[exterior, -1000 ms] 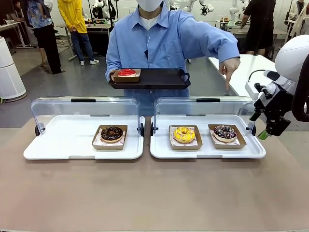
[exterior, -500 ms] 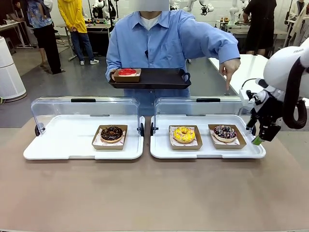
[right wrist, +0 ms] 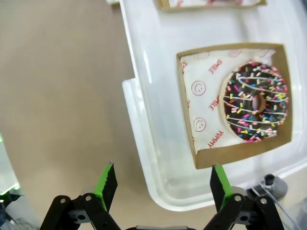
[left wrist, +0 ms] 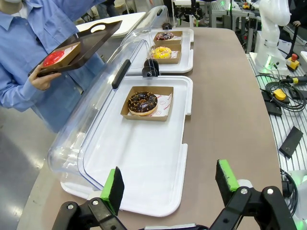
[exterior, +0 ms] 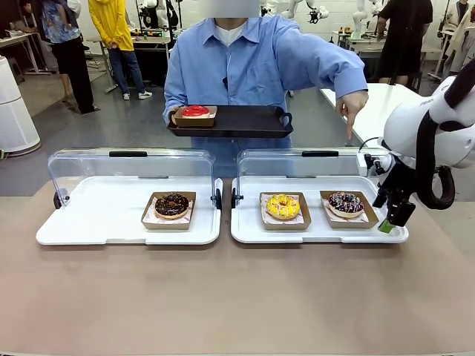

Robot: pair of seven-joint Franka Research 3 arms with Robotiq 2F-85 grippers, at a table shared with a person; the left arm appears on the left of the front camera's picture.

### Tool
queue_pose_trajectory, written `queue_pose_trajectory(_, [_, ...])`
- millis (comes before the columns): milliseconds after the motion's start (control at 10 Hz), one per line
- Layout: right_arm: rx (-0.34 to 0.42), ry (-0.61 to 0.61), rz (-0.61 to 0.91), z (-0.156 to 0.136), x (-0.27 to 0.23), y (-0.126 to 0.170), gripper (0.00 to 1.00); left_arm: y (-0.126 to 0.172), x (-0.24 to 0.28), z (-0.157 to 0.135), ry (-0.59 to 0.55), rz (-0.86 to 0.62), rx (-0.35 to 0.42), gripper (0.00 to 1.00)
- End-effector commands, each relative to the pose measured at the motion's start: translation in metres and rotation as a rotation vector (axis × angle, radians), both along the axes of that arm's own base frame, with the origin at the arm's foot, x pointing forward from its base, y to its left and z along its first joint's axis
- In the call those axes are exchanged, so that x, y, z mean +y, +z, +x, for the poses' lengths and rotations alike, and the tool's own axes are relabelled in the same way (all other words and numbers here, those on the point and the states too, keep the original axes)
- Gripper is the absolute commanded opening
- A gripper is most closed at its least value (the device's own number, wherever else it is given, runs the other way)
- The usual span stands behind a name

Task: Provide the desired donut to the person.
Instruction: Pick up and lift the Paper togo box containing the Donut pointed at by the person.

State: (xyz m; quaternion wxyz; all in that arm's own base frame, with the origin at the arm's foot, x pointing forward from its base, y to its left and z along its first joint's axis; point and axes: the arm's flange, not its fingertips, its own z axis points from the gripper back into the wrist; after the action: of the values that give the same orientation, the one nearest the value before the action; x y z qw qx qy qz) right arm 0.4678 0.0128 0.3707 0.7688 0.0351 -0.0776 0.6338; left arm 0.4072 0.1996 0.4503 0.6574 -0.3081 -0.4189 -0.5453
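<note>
The person in the light blue shirt holds a black tray bearing a red donut in a cardboard tray. The other hand points down over the sprinkled chocolate donut at the right of the right case. A yellow donut sits beside it. A nut-topped chocolate donut lies in the left case. My right gripper hangs open at the right case's right edge; in its wrist view the gripper is just short of the sprinkled donut. My left gripper stands open over the left case's end.
Two white display trays lie side by side with their clear lids tipped open toward the person. Cables and a black box lie beside the table. A white table stands at the back right.
My right arm has swung left and down, bringing its gripper to the right case's edge. The person keeps pointing and holding the tray.
</note>
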Motion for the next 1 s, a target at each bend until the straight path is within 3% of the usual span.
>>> queue_pose_trajectory(0, [0.001,0.012,0.031,-0.004,-0.002,0.003,1.00,0.000,0.001,-0.001,0.003,-0.004,-0.004,1.00])
queue_pose_trajectory(400, [-0.001,-0.001,0.003,0.000,0.001,0.002,1.00,0.000,0.001,-0.001,0.003,-0.004,-0.004,1.00])
queue_pose_trajectory(900, [0.039,0.074,0.032,0.013,0.003,-0.014,1.00,0.000,0.001,-0.001,0.003,-0.004,-0.004,1.00])
